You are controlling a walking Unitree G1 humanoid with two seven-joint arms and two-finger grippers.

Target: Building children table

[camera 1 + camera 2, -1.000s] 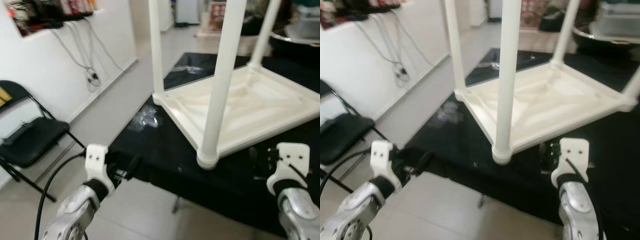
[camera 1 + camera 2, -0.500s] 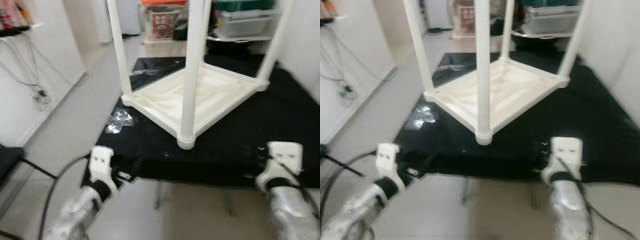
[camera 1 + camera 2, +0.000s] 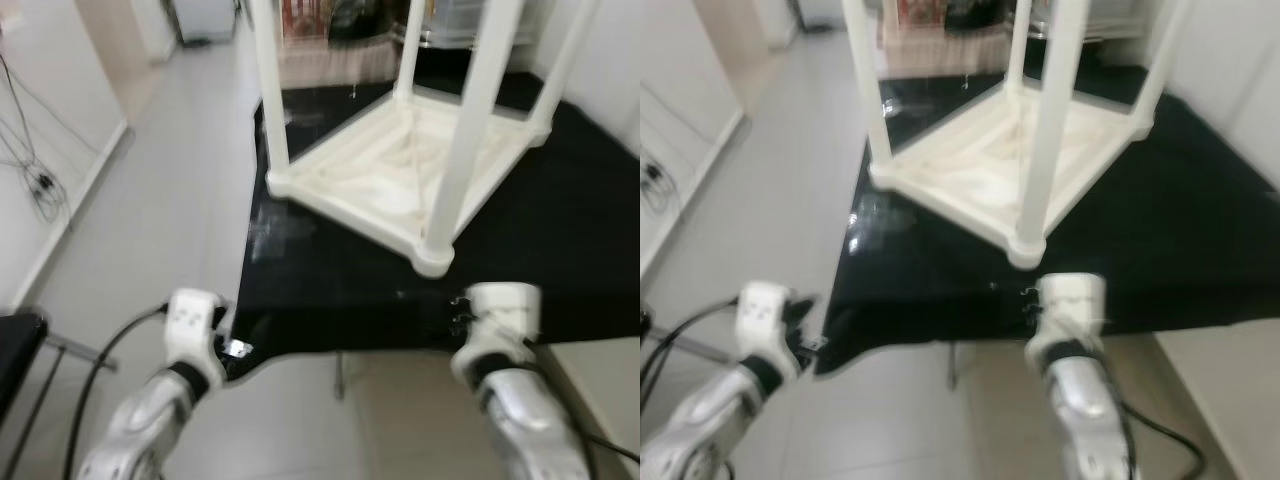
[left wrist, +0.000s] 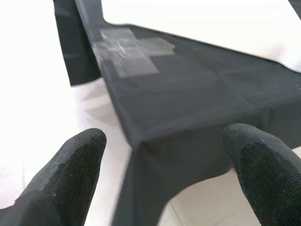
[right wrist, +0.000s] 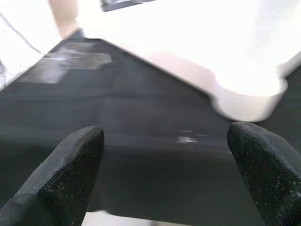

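Observation:
A white plastic children's table (image 3: 385, 185) lies upside down on a black-covered worktable (image 3: 570, 250), its legs pointing up. The nearest leg (image 3: 462, 130) ends in a round socket at the near corner (image 5: 248, 100). My right gripper (image 5: 164, 155) is open at the cloth's front edge, just short of that corner, with nothing between its fingertips (image 5: 70, 169). My left gripper (image 4: 162, 155) is open too, held low by the worktable's front left corner (image 3: 240, 345). Its fingers (image 4: 63, 176) frame the hanging black cloth.
A patch of clear tape (image 4: 129, 49) shines on the cloth near its left edge. Grey tiled floor (image 3: 150, 200) runs along the left, with wall cables (image 3: 35, 180) and a black chair seat (image 3: 12, 350). Storage boxes (image 3: 330, 20) stand behind. A pale surface (image 3: 600, 385) lies at lower right.
The camera has swung, so the whole scene has shifted. Both grippers stay open at the cloth's front edge, and the right one now sits closer to the near leg.

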